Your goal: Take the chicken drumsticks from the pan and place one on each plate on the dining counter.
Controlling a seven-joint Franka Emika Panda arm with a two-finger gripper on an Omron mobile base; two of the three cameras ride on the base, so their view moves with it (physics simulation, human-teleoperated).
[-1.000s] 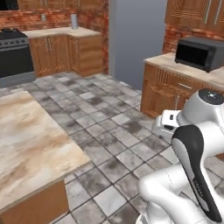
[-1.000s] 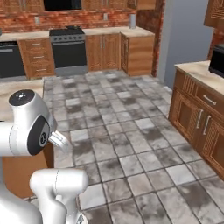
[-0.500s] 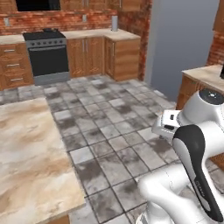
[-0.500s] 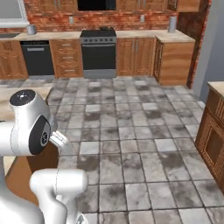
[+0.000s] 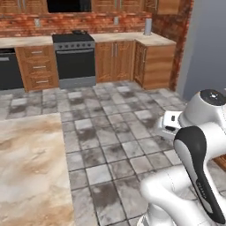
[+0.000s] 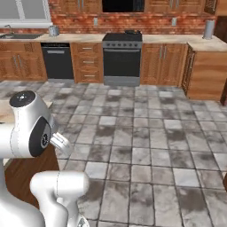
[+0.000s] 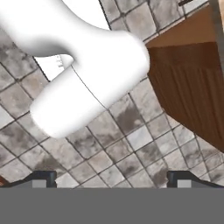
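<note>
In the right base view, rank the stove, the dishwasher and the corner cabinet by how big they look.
1. Corner cabinet, largest, though it stands nearer the camera, so that is unsure.
2. Stove.
3. Dishwasher, close to the stove in looks, slightly narrower.

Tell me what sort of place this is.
A home kitchen, rendered: a black stove set among wooden cabinets, a dishwasher near a sink, and a marbled island counter.

The dining counter (image 5: 31, 172) lies at the arm's left, over the tiled floor (image 5: 119, 141). Across the floor, the stove (image 6: 122, 57) stands against the back wall between wooden cabinets (image 6: 162, 64), with the dishwasher (image 6: 57, 62) to its left and the sink (image 6: 20, 36) farther left.
</note>
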